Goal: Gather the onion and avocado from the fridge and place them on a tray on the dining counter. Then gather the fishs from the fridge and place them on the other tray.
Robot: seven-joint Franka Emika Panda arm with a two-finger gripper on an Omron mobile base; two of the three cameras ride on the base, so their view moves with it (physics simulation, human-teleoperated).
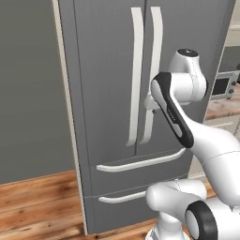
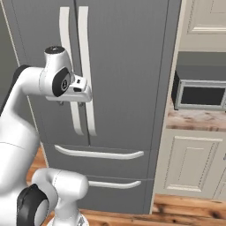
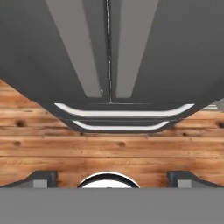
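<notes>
Jaws spread wide and empty, my gripper (image 3: pixel 109 177) hangs before the fridge (image 1: pixel 112 61), its doors shut; every item, I judge, awaits collection.

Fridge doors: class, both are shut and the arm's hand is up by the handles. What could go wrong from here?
1. The two door handles sit close together, so the open fingers may catch both, or the wrong one.
2. The gripper could slip off a curved handle mid-pull.
3. A swinging door of the fridge could strike the arm's elbow, which hangs close in front.
</notes>
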